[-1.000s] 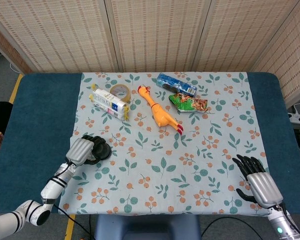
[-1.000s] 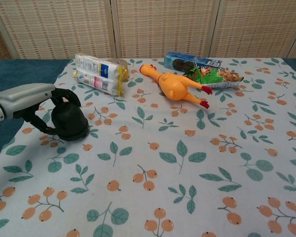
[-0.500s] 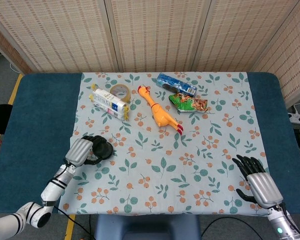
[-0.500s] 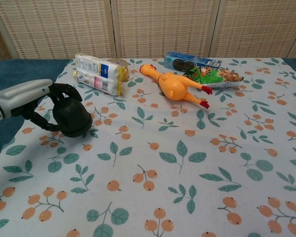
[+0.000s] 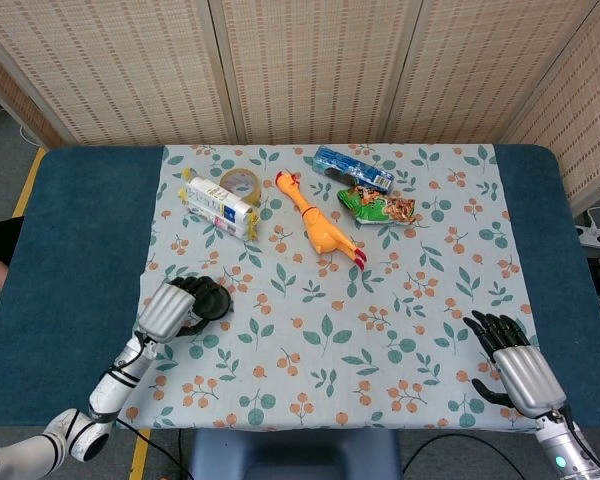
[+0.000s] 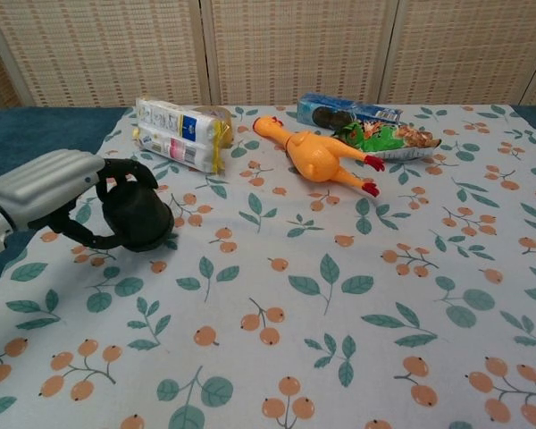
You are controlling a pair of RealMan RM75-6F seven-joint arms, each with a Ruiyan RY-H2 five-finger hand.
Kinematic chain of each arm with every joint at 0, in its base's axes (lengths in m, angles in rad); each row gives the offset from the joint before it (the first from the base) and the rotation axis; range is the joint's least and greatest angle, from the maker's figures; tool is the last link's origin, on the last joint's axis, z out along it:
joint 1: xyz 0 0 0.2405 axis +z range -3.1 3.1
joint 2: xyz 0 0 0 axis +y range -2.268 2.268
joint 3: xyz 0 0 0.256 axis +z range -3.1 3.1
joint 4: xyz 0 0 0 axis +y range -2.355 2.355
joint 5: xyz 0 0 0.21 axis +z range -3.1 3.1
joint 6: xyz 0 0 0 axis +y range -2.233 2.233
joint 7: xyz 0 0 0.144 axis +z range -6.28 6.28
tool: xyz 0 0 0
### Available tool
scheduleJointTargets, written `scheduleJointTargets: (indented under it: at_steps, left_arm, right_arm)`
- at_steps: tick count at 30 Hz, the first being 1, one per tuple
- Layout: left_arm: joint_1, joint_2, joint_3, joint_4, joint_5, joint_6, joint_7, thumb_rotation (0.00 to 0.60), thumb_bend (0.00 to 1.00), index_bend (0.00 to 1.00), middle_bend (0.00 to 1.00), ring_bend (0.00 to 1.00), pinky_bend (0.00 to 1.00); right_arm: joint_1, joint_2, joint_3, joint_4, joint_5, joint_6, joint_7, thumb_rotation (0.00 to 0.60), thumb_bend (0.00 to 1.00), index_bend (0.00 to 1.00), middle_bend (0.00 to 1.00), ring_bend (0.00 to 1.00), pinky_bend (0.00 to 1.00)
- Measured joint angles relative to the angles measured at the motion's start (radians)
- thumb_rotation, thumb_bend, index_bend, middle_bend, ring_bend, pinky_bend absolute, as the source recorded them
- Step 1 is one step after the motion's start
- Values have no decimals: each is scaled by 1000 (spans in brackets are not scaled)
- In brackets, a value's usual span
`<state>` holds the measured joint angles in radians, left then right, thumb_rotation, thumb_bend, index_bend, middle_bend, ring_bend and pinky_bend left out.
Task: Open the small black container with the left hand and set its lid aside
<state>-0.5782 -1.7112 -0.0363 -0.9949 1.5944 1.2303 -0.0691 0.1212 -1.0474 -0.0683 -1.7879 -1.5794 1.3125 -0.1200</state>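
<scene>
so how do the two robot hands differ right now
The left robot hand is curled around the small black container on the leaf-patterned tablecloth; the right robot hand holds nothing, fingers spread. The left sits near the table's left side, the right at the near right corner. Both have silver backs and black fingers.

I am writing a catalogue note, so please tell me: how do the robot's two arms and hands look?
The left robot hand has a ribbed silver back and black fingers; its forearm is white with black rings. The right robot hand looks the same: silver back, black fingers, and a grey wrist with a small lit dot.
</scene>
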Motion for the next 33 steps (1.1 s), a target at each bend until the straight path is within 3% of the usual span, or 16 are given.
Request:
scheduleJointTargets:
  at_steps: [3,7,11,16,20,24,27,30,33]
  left_arm:
    - [-8,26,-8,-62,-48,-98,-24,600,706,742,752,617,389]
    - [-10,47,-32,-137,-117,-189,-179,600,723,740,755,603,382]
    - [-4,30,-43,-123,-126,-156,-313,600,729,736,756,684,481]
    - [9,9,-68,-121,-160,-117,-246,600,744,736,762,751,573]
    - [14,22,-90,-157,-186,-119,-138,600,731,740,771,656,446]
    - [13,39,-67,-162,-162,-131,-148,600,716,741,794,631,366]
    - [28,7,-73,-129,-157,-74,-143,600,747,702,898,561,302]
    - [32,-24,-80,-119,-157,10,-144,600,776,695,885,552,275]
    - [34,-27,-75,-105,-138,27,-152,600,759,692,882,561,264]
  right_arm:
    - [-2,4,1,2,0,7,9,600,201,0,0,0,0]
    - [-1,4,1,2,0,2,7,600,202,0,0,0,0]
    - [2,1,1,3,3,-5,1,600,201,0,0,0,0]
    - [1,3,-1,0,-1,-1,3,600,201,0,0,0,0]
    - [0,6,-1,0,-1,0,7,600,201,0,0,0,0]
    - [3,4,-2,0,-1,-6,5,600,201,0,0,0,0]
    - [2,7,-4,-2,-5,-6,10,600,201,0,0,0,0]
    - [1,10,-3,-2,-6,-1,18,600,201,0,0,0,0]
    - [3,10,-1,1,-2,-6,19,600,202,0,0,0,0]
